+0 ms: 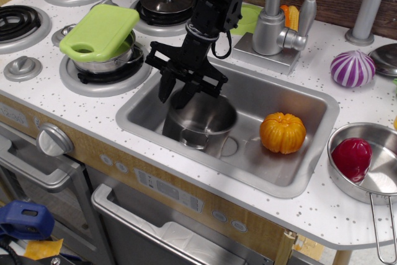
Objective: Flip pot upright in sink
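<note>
The shiny steel pot [201,119] stands upright, mouth up, on the floor of the grey sink [298,100], in its left half. My gripper [175,95] points down over the pot's left rim. Its two black fingers [165,89] are spread apart, one outside the rim and one over the mouth. I cannot see them pressing on the rim. The arm reaches down from the back of the counter.
An orange pumpkin [282,133] lies in the sink right of the pot. The faucet [273,29] stands behind. A green cutting board [99,31] rests on a steel pot on the stove at left. A long-handled pan [372,181] holding a red vegetable sits at right.
</note>
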Motion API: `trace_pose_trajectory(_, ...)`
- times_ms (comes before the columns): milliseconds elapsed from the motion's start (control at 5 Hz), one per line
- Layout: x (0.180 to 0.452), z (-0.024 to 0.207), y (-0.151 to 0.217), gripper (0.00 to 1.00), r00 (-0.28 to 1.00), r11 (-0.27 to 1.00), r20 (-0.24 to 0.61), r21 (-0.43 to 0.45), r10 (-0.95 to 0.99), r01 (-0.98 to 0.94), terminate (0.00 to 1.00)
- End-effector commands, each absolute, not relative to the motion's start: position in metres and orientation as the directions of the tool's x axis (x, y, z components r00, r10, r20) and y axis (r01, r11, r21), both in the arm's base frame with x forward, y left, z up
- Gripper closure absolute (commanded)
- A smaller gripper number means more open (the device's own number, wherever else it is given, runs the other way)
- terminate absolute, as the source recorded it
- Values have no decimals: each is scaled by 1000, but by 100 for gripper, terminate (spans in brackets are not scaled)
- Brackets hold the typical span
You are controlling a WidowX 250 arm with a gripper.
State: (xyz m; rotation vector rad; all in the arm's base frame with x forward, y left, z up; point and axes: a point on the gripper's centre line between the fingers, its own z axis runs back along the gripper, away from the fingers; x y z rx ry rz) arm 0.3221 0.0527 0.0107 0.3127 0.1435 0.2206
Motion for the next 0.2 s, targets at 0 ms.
trace_pose_trajectory(0, 329, 30, 52, 0, 972, 927, -46, 313, 231, -206, 100)
